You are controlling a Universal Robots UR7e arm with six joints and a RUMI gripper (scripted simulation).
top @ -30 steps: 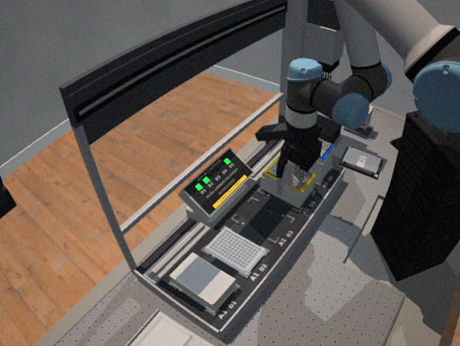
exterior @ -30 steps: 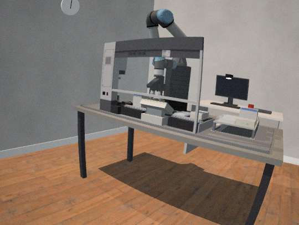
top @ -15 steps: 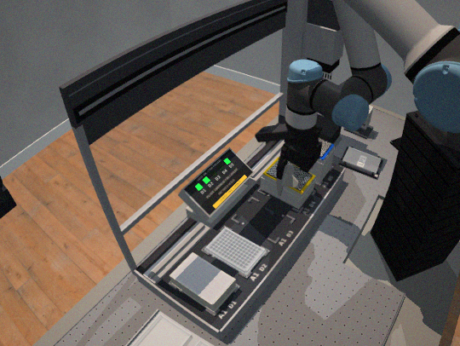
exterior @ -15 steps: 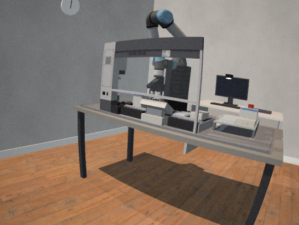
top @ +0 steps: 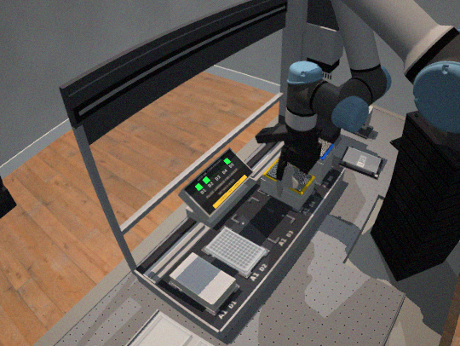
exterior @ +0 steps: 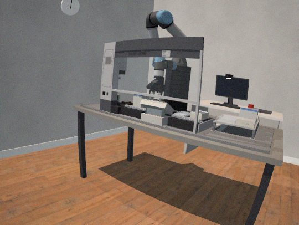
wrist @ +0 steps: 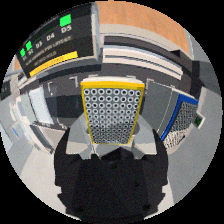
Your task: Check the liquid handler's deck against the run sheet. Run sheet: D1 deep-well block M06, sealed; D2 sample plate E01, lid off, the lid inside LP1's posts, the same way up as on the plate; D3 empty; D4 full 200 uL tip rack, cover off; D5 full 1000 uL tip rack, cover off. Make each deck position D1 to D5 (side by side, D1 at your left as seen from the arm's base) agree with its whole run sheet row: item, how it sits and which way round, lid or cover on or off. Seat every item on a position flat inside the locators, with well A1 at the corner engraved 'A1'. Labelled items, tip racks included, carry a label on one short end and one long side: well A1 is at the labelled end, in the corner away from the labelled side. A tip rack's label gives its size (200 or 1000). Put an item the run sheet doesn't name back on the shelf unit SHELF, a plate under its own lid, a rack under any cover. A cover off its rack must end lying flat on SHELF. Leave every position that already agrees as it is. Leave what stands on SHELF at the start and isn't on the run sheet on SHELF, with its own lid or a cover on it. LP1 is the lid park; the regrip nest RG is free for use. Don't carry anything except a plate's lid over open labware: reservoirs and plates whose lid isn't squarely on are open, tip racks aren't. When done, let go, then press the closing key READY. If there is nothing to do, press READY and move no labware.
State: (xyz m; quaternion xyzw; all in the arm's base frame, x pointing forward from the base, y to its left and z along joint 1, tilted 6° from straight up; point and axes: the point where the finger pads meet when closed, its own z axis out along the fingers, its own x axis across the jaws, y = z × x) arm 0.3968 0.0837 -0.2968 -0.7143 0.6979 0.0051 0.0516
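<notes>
My gripper (top: 294, 170) is shut on a yellow-rimmed tip rack (top: 290, 181), uncovered and full of tips, gripped across its width. It holds the rack at deck position D4; I cannot tell whether the rack rests in the locators. In the wrist view the yellow rack (wrist: 112, 112) sits between my fingers. A blue-rimmed tip rack (top: 325, 151) stands just beyond on D5 and also shows in the wrist view (wrist: 182, 122). D3 (top: 268, 219) is bare. An open white well plate (top: 236, 250) sits on D2. A sealed grey block (top: 204, 283) sits on D1.
The status panel (top: 217, 183) stands along the deck's far rail, under the handler's black gantry beam (top: 170, 55). A flat grey labelled item (top: 362, 161) lies right of D5. A white flat piece (top: 166, 332) lies near D1. The shelf unit (exterior: 236, 122) holds labware.
</notes>
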